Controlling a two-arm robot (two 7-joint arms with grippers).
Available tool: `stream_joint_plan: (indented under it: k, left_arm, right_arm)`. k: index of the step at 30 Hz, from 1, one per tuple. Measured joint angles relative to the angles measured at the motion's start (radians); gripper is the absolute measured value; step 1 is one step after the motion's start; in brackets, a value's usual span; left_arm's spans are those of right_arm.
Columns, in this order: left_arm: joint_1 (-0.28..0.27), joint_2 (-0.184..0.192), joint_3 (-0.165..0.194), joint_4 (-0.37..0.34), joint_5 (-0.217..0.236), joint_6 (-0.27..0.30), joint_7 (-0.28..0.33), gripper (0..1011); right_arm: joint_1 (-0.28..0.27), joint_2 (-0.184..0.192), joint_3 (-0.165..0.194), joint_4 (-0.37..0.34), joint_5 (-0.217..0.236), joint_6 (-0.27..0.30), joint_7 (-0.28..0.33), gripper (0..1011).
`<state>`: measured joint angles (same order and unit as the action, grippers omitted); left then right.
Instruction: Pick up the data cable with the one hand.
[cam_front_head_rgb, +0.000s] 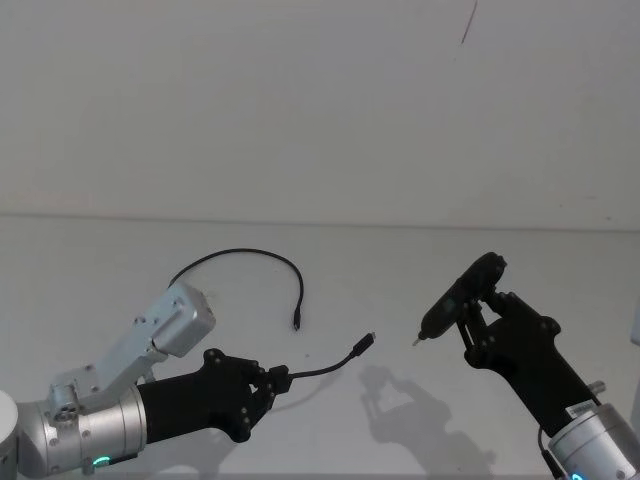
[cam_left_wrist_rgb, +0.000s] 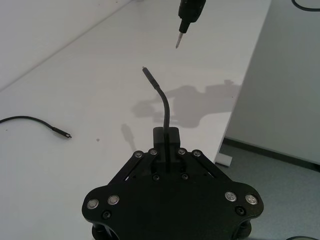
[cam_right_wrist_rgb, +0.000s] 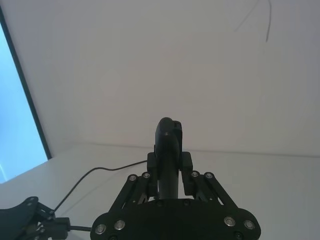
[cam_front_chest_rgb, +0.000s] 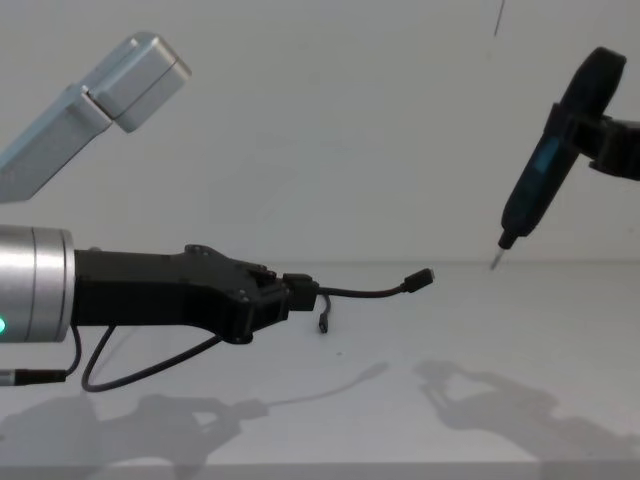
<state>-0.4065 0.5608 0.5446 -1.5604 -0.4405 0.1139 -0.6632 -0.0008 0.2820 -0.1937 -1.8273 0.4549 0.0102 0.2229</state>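
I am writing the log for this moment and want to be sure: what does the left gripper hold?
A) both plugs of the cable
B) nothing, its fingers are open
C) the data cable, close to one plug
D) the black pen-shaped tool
C: the left gripper is shut on the data cable just behind one plug, which sticks out in the air; the right gripper holds the pen-shaped tool.

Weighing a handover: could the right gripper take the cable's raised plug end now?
Probably not. The right gripper is shut on a pen-shaped tool, so its fingers are taken. The way looks free: the left gripper holds the data cable with the plug end in open air, apart from the tool's tip.
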Motion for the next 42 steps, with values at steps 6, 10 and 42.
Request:
stream_joint_plan:
  k: [6, 10, 42]
  left_arm:
    - [0.0, 0.0, 0.0, 0.0, 0.0, 0.0, 0.0, 41]
    - [0.0, 0.0, 0.0, 0.0, 0.0, 0.0, 0.0, 41]
    - [0.0, 0.0, 0.0, 0.0, 0.0, 0.0, 0.0, 41]
  right_arm:
    - [0.021, -0.003, -0.011, 0.03, 0.012, -0.006, 0.02, 269]
    - [0.034, -0.005, -0.02, 0.051, 0.017, -0.01, 0.03, 269]
    - [0.122, -0.033, -0.062, 0.156, 0.028, -0.032, 0.042, 269]
